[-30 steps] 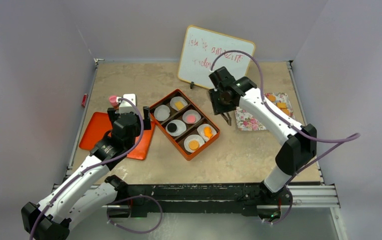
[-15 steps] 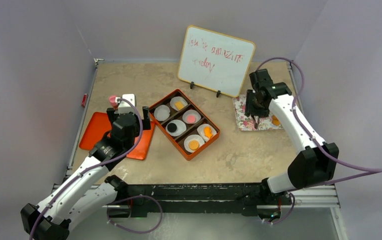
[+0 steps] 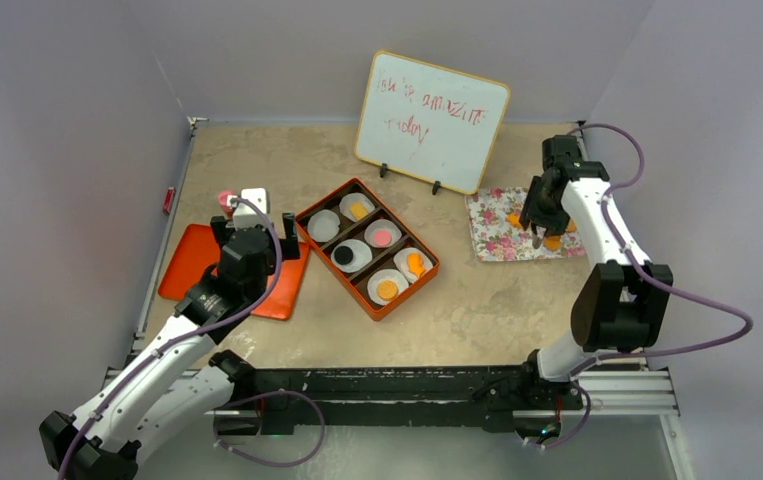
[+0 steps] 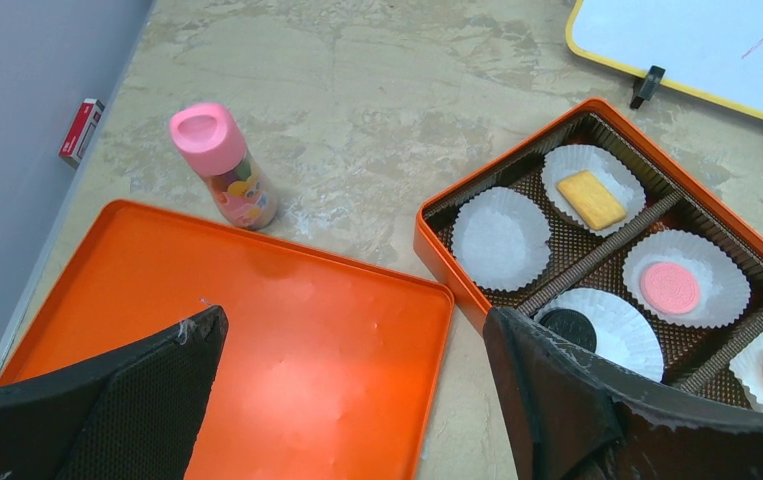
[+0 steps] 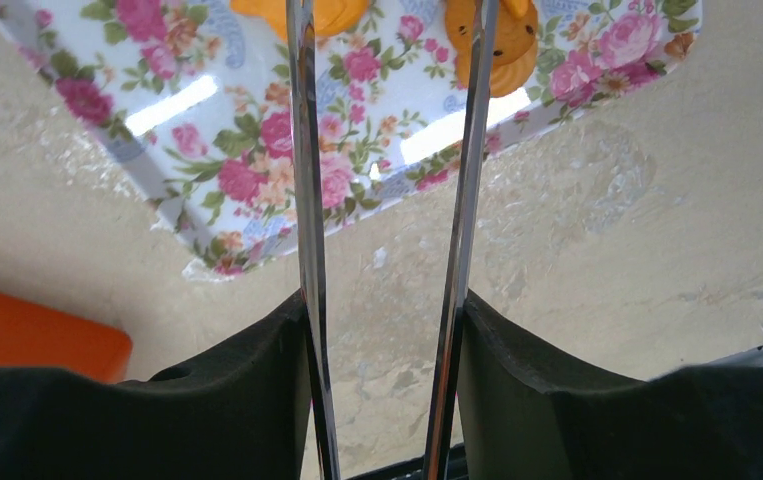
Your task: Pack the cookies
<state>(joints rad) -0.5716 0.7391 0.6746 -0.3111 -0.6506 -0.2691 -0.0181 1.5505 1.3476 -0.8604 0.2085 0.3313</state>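
Right pincer (image 3: 539, 237) hangs over the floral plate (image 3: 495, 232) at the right of the overhead frame. Its two thin blades stand moderately apart, with bare plate showing between them. Their tips run off the top of the wrist view, so I cannot tell whether they touch anything. Two orange cookies (image 5: 502, 45) lie on the plate right at those blades. More cookies sit in white paper cups (image 4: 502, 240) inside the orange box (image 4: 427, 238) at the centre of the overhead frame: a yellow oblong cookie (image 4: 595, 198), a pink cookie (image 4: 669, 287), a black cookie (image 4: 567, 328) and two further orange ones, while one cup holds nothing. Just left of the box, the left pincer (image 4: 353, 313) hovers with its fingers spread wide and nothing between them, above an orange tray (image 4: 287, 350). A pink-capped bottle (image 4: 222, 165) stands upright on the counter (image 3: 477, 310) just beyond the tray, and a whiteboard (image 3: 432, 120) with red writing leans at the upper middle.
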